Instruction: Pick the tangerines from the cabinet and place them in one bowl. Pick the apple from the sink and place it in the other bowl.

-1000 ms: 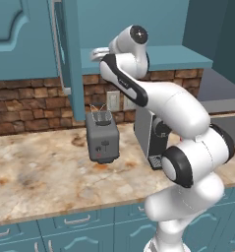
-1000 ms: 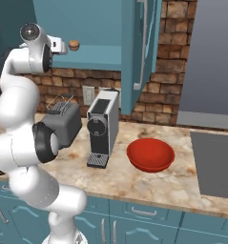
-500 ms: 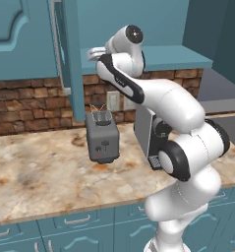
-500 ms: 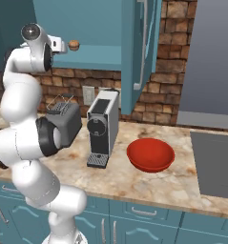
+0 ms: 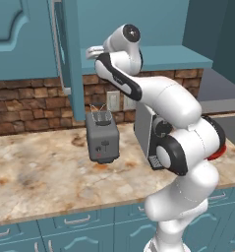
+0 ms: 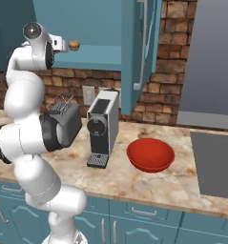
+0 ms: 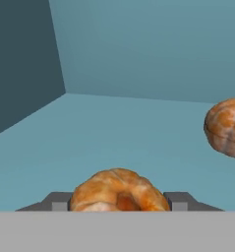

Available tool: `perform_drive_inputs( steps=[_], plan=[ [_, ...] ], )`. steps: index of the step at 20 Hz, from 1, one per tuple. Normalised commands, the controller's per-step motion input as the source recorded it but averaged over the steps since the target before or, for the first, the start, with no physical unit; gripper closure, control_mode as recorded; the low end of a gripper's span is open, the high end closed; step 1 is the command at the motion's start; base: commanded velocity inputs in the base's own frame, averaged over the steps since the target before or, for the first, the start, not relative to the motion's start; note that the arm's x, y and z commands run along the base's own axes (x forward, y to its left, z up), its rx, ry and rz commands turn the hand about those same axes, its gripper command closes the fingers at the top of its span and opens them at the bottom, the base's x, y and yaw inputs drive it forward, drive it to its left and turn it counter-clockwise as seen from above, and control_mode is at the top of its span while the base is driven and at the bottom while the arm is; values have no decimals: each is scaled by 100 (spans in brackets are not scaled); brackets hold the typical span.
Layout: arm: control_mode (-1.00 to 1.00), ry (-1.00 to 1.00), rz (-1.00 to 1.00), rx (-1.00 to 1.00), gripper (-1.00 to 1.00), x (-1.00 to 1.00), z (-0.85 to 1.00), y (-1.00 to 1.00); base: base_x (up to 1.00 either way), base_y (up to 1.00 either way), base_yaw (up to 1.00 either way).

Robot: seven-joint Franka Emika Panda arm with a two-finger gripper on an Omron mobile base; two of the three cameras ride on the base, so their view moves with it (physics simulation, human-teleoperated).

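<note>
At the bottom centre of the hand view, the jaws [image 7: 120,201] press on either side of the nearer tangerine [image 7: 118,191] (gripping it). The other tangerine [image 7: 226,127] rests at right on the cabinet shelf [image 7: 104,135]; the red bowl [image 6: 150,154] sits on the table [image 6: 149,183].

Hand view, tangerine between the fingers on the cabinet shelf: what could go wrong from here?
The fingers flank the near tangerine only at its lower sides, so it might slip out on lifting. The second tangerine sits close by and could get knocked and roll. The open cabinet door hangs beside the way down to the red bowl.
</note>
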Motion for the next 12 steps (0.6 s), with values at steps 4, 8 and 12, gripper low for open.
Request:
perform_drive_inputs(
  steps=[4, 8, 12],
  plan=[
    [-100, 0, 0, 0, 100, 0, 0, -1, 0, 0, 0],
    [-100, -2, 6, 0, 100, -29, 0, -38, 0, 0, 0],
    [-100, -9, 3, 0, 100, -56, 0, -58, 0, 0, 0]
  ],
)
